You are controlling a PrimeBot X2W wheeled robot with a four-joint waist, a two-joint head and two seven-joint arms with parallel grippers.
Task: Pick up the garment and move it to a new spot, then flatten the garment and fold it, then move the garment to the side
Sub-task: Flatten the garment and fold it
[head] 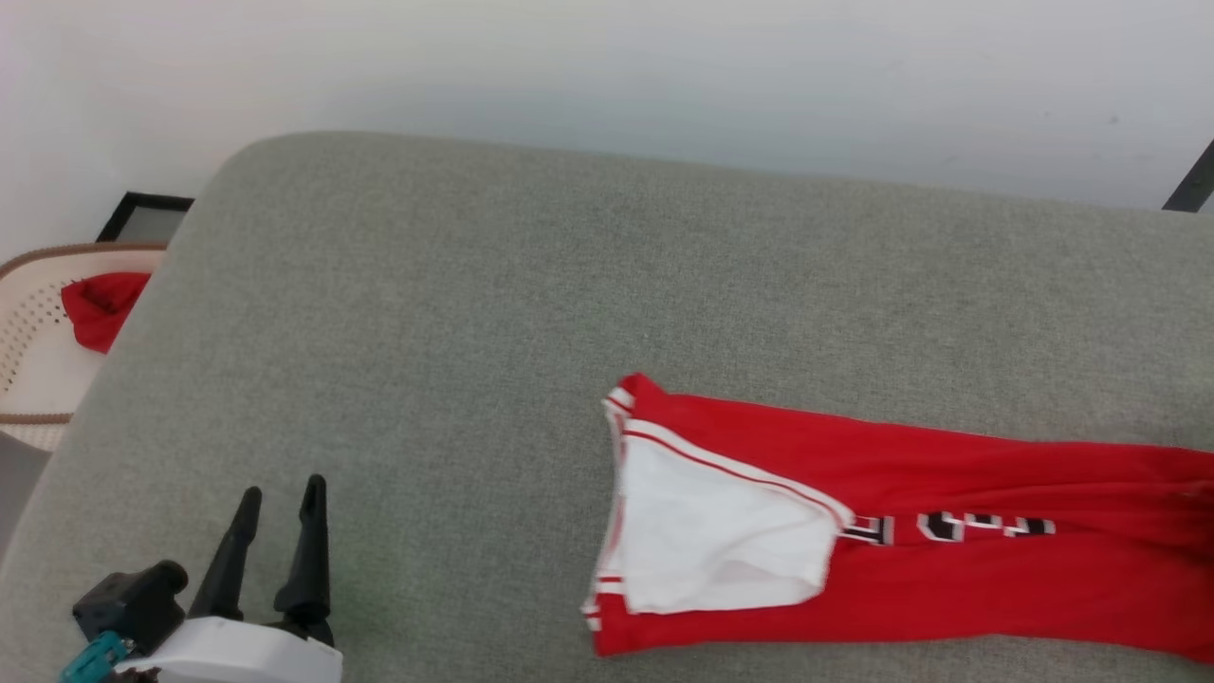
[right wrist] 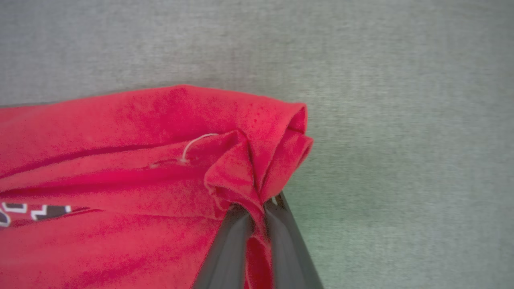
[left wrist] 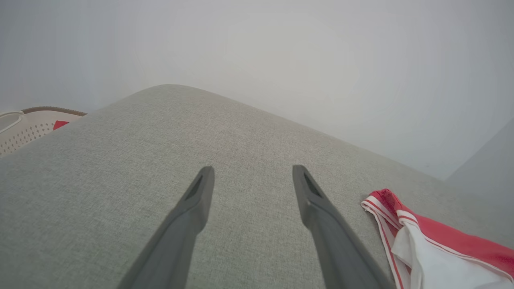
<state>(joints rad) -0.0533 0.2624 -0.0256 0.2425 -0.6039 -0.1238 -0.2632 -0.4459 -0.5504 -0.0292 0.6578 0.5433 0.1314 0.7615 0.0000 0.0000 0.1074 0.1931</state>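
The left gripper [head: 283, 486] is seen over the near left corner of the grey cushion [head: 455, 313]. Its two dark fingers [left wrist: 192, 208] are spread wide with nothing between them, and bare fabric lies under them. The garment [head: 948, 588] is laid along the near edge toward the right side, well apart from the left gripper, as a long, narrow red band with several lengthwise folds. At the band's left end a white sleeve [head: 711, 531] with red-and-white striped trim is turned up on top of the red cloth. Just to its right, a strip of black, white-outlined lettering [head: 948, 526] is partly hidden in a crease.

In the right wrist view the right gripper [right wrist: 257, 204] is seen at a bunched corner of the garment. Its fingers are drawn close together and a fold of red cloth is pinched between them. A loose white thread is seen on the cloth near that corner.

Beyond the cushion's left edge a pale perforated basket [head: 28, 360] is set lower down, with a small red cloth [head: 100, 305] inside it. A plain pale wall [head: 664, 76] is seen behind the far edge.
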